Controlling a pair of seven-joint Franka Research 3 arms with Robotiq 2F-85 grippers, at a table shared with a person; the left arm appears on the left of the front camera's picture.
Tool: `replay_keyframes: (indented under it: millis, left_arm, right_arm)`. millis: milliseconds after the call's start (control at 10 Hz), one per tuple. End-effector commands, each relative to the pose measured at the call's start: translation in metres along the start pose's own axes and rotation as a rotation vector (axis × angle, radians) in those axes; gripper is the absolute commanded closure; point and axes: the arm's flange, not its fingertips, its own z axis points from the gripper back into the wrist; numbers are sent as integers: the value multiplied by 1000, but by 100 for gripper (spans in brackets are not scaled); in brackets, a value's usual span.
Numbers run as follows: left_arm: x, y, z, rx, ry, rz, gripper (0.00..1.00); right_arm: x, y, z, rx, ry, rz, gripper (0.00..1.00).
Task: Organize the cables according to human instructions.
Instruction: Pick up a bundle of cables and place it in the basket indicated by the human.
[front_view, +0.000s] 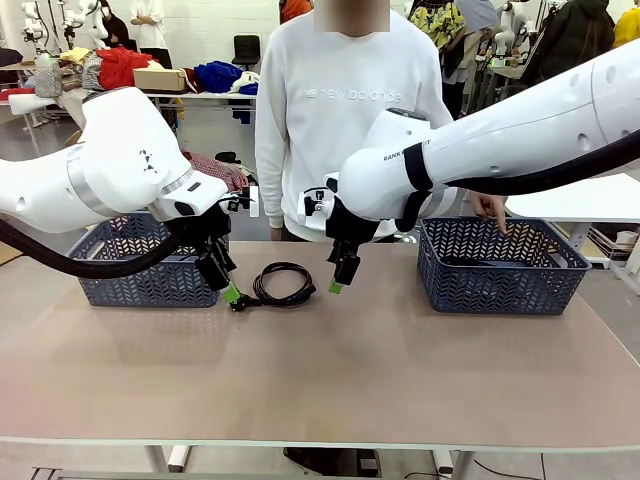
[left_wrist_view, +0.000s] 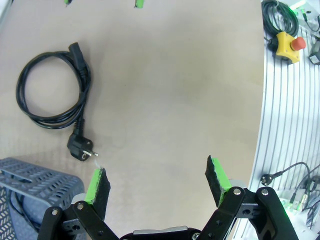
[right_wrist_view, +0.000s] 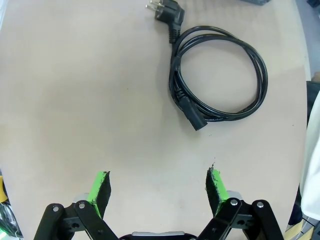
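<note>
One cable, a thin black cord wound in a round coil, lies on the table between the two baskets. Its black plug points toward the left basket, just beyond my left gripper's finger. My left gripper hangs open and empty just left of the coil, well above the table. In the left wrist view the coil lies up and to the left of the open left gripper. My right gripper hangs open and empty just right of the coil. In the right wrist view the coil lies ahead of the right gripper.
A blue-grey mesh basket stands at the left, and a second one at the right. A person in a white sweater stands at the far side, and a hand points into the right basket. A yellow stop button sits off the table's edge.
</note>
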Motion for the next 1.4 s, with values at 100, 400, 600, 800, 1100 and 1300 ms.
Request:
replay_keyframes:
  millis: [100, 400, 600, 800, 1100, 1300]
  left_arm:
    - [-1, 0, 1, 4, 1, 4, 0]
    - [-1, 0, 1, 4, 1, 4, 0]
    - [-1, 0, 1, 4, 1, 4, 0]
    - [-1, 0, 1, 4, 1, 4, 0]
    - [-1, 0, 1, 4, 1, 4, 0]
    - [-1, 0, 1, 4, 1, 4, 0]
  right_arm:
    - [-1, 1, 3, -8, 3, 0, 0]
    - [17, -9, -14, 10, -6, -21, 0]
    - [32, -16, -32, 12, -3, -38, 0]
    - [46, -19, -46, 25, -5, -34, 0]
    - [66, -26, -67, 32, 0, -34, 0]
    - [79, -27, -77, 42, -10, -21, 0]
